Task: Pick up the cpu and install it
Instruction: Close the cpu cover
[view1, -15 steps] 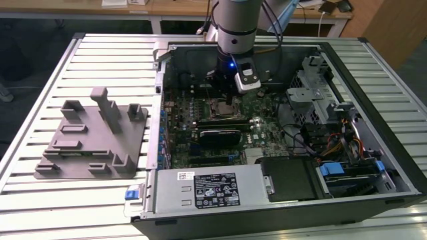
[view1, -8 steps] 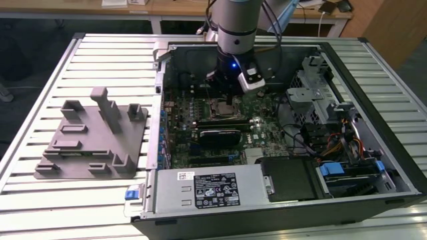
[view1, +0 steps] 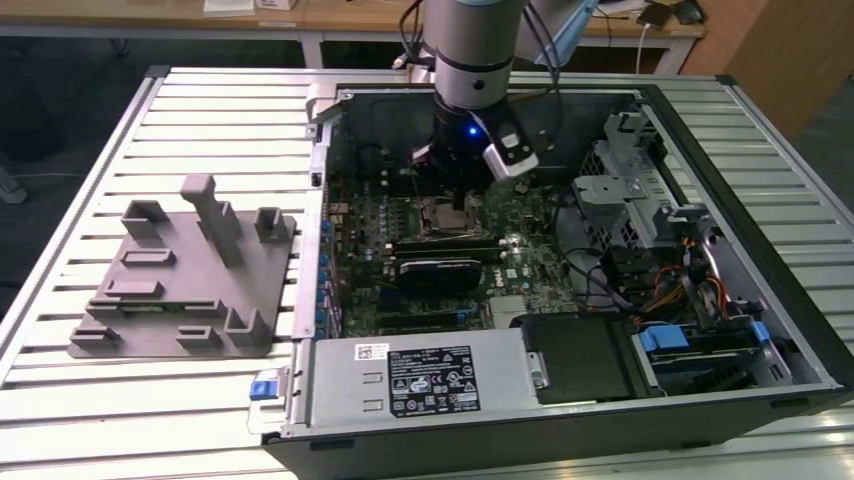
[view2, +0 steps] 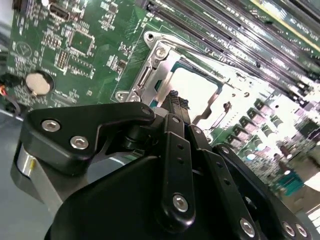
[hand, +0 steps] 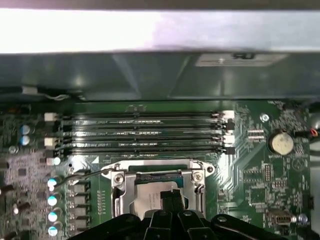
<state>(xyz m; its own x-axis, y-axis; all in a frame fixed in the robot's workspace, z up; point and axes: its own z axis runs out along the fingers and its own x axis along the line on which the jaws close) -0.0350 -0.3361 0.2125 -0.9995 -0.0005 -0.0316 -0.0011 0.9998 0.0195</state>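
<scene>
The cpu (view2: 197, 87) lies flat inside the motherboard socket (view2: 150, 55), its shiny silver top showing within the metal frame; in the first wrist view the cpu (hand: 147, 194) sits in the same socket (hand: 119, 186). My gripper (view2: 177, 102) hovers just over the cpu's edge with its two black fingers pressed together and nothing between them. The first wrist view has the gripper (hand: 170, 199) over the middle of the socket. In the exterior view the gripper (view1: 461, 195) reaches down into the open computer case above the socket (view1: 438, 215).
The open computer case (view1: 747, 330) has memory slots (hand: 145, 132), cables and a drive cage around the socket. A coin battery (hand: 280, 142) sits on the board. A grey plastic fixture plate (view1: 180, 285) with upright posts stands on the slatted table at the exterior view's left.
</scene>
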